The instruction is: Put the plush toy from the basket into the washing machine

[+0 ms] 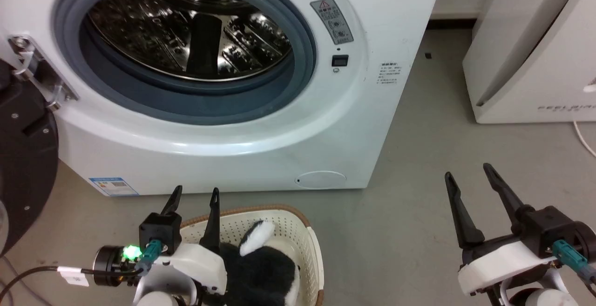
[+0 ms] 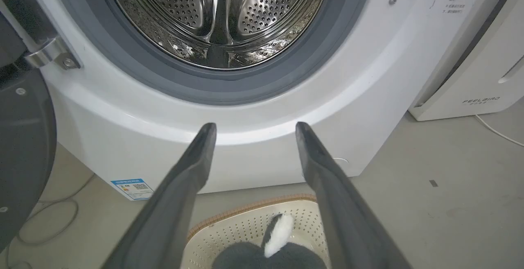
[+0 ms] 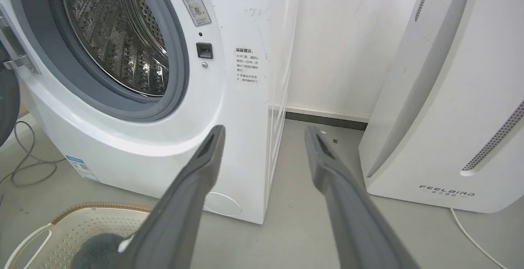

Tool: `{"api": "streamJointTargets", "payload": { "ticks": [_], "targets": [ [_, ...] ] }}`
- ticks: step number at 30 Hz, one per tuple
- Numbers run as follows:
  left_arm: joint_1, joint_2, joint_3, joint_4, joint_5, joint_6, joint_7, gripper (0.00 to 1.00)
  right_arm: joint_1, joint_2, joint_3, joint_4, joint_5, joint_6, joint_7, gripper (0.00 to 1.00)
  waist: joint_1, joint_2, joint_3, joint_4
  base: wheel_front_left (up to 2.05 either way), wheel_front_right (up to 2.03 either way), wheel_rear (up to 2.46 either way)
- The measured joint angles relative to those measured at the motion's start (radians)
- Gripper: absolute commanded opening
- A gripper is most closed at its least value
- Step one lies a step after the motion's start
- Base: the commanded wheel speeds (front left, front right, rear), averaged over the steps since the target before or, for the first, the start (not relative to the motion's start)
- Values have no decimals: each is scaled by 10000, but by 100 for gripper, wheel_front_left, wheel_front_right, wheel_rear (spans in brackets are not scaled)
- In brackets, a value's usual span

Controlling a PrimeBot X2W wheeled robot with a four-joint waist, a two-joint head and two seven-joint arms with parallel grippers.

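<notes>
Head view. INSPECTOR: Locate the item and state the tooling.

OPERATOR: The plush toy [image 1: 260,268] lies in the basket [image 1: 291,231], which stands on the floor [image 1: 419,133] just in front of the washing machine [image 1: 279,129]. The left gripper [image 1: 196,192] is over the basket's left side, its fingers [image 1: 213,222] apart and holding nothing, tips pointing toward the machine. One finger shows against the toy's edge; contact cannot be confirmed. The right gripper [image 1: 467,173] is well apart to the right, over bare floor, likewise spread and empty.

INSPECTOR: Receiving end?

OPERATOR: The door [image 1: 23,157] stands open at the left and the steel drum [image 1: 186,31] is exposed.

INSPECTOR: Step in hand?

OPERATOR: In my judgement, the approach; the pick is not yet made. In the left wrist view the toy sits low between the fingers, a white patch uppermost.

INSPECTOR: Requirement for the next move?

OPERATOR: The left arm should pitch down and descend until the fingers straddle the toy's body, then close deep enough to hold soft pile. After that, lift above the basket rim and carry it over the grey door seal [image 1: 305,59].
</notes>
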Motion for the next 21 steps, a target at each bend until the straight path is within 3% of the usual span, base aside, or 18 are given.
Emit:
{"api": "streamJointTargets", "payload": {
  "ticks": [21],
  "targets": [
    [-1529, 286, -257, 2201, -217, -270, -449, 100, -456, 0, -61, -435, 180, 0, -445, 100, 0, 0, 1486, -512, 0, 0, 0]
  ]
}}
